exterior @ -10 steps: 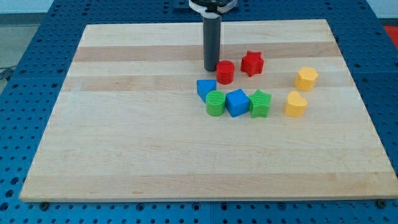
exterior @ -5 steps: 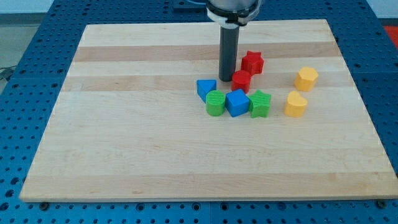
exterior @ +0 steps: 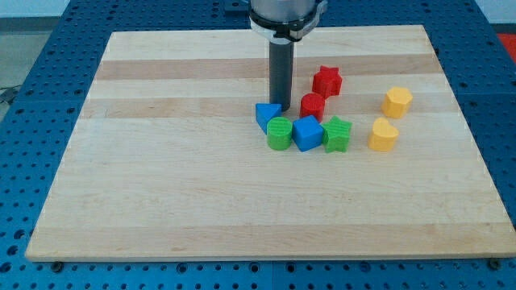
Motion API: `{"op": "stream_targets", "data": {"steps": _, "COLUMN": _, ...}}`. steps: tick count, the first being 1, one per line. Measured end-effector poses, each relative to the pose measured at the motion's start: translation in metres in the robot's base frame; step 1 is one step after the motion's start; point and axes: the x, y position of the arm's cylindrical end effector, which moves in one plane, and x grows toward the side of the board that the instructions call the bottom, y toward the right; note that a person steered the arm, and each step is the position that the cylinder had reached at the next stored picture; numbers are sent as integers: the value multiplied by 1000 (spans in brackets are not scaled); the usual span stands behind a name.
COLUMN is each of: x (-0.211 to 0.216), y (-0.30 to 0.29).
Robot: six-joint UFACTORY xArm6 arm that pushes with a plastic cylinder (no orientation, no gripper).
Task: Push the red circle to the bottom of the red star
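Observation:
The red circle (exterior: 312, 105) stands on the wooden board (exterior: 161, 177), just below and slightly left of the red star (exterior: 326, 81), close to it or touching it. My tip (exterior: 280, 106) is to the left of the red circle, a short gap apart, right beside the blue triangle-like block (exterior: 267, 113). The dark rod rises from the tip toward the view's top.
Below the red circle a row holds a green cylinder (exterior: 280, 134), a blue cube (exterior: 306, 133) and a green star (exterior: 337, 134). A yellow hexagon (exterior: 397, 102) and a yellow heart-like block (exterior: 383, 134) lie to the view's right.
The red circle was pushed right and down, ending under the red star. My tip then drew back left and now stands apart from it, next to the blue triangle.

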Motion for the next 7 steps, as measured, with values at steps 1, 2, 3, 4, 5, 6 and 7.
{"op": "stream_targets", "data": {"steps": 1, "x": 1, "y": -4}}
{"op": "stream_targets", "data": {"steps": 2, "x": -1, "y": 7}}
{"op": "stream_targets", "data": {"steps": 3, "x": -1, "y": 50}}
{"op": "stream_targets", "data": {"steps": 4, "x": -1, "y": 66}}
{"op": "stream_targets", "data": {"steps": 5, "x": -1, "y": 63}}
{"op": "stream_targets", "data": {"steps": 6, "x": -1, "y": 49}}
{"op": "stream_targets", "data": {"steps": 7, "x": -1, "y": 38}}
